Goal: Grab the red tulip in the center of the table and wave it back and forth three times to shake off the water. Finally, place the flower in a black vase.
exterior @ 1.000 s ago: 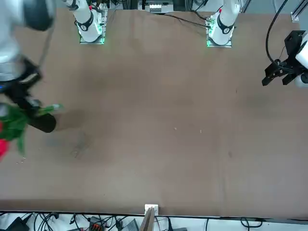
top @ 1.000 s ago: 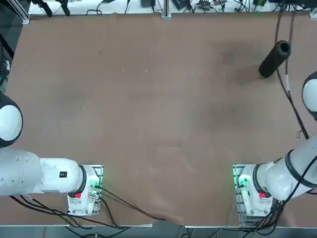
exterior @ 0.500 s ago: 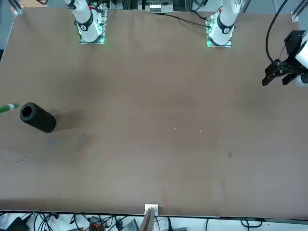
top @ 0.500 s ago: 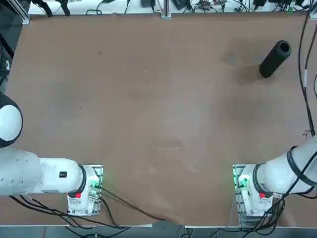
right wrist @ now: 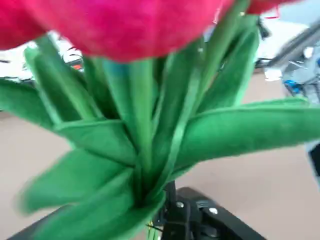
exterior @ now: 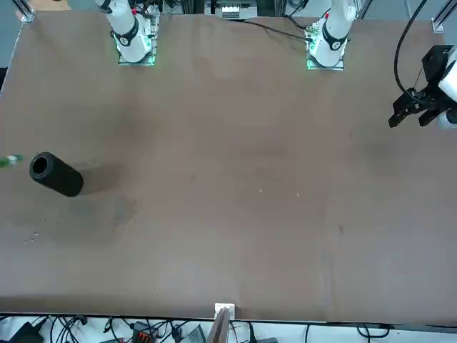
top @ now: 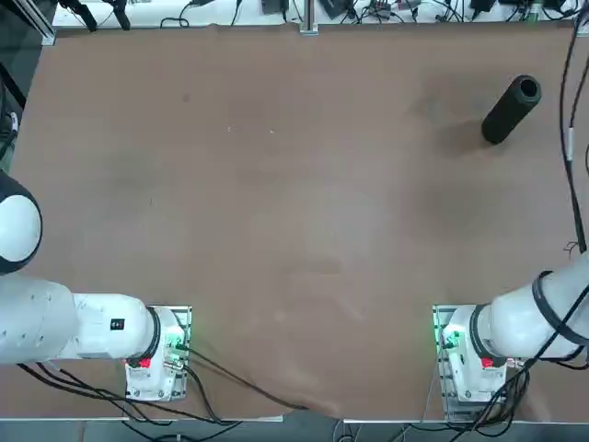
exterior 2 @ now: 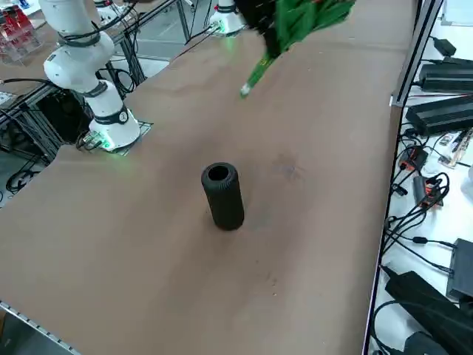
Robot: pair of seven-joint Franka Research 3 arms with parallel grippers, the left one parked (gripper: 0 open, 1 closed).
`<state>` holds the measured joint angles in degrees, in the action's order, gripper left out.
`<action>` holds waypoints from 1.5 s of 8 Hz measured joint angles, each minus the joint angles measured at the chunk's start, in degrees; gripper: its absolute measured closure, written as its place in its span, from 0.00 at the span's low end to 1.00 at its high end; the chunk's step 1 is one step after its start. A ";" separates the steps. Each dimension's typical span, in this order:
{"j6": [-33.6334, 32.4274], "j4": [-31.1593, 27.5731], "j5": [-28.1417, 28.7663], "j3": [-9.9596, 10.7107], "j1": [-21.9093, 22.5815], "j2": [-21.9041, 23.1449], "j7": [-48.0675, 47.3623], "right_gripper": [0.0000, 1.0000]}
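Observation:
The red tulip (exterior 2: 303,16) hangs in the air high over the table (exterior 2: 148,244), its pale-tipped stalk (exterior 2: 246,89) slanting down. My right gripper (exterior 2: 264,29) is shut on the stalk just below the leaves. In the wrist view the red blooms (right wrist: 125,22) and green leaves (right wrist: 150,140) fill the picture above the gripper (right wrist: 182,217). The black vase (exterior 2: 223,194) stands upright, mouth up, below and nearer than the stalk tip. The vase (top: 509,110) is at the far right in the top view. In the front view only the stalk tip (exterior: 10,161) shows beside the vase (exterior: 56,174).
Black cables (top: 563,110) hang along the table's right edge past the vase. Power bricks and more cables (exterior 2: 443,111) lie on the floor beyond that edge. The right arm's base (top: 469,354) stands at the near right corner.
The gripper and tulip have swung toward the table's right edge. In the front view the arm and blooms are gone and only the stalk tip shows.

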<state>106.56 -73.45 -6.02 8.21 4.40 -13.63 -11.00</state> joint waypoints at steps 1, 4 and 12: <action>-1.05 0.00 -0.29 -1.16 4.76 -0.02 -6.36 0.86; -4.96 0.03 -3.12 -1.71 19.03 0.00 -25.49 0.86; -6.01 0.04 -1.11 9.22 5.33 1.65 1.36 0.86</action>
<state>100.55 -73.40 -7.13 17.43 9.73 -11.98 -9.63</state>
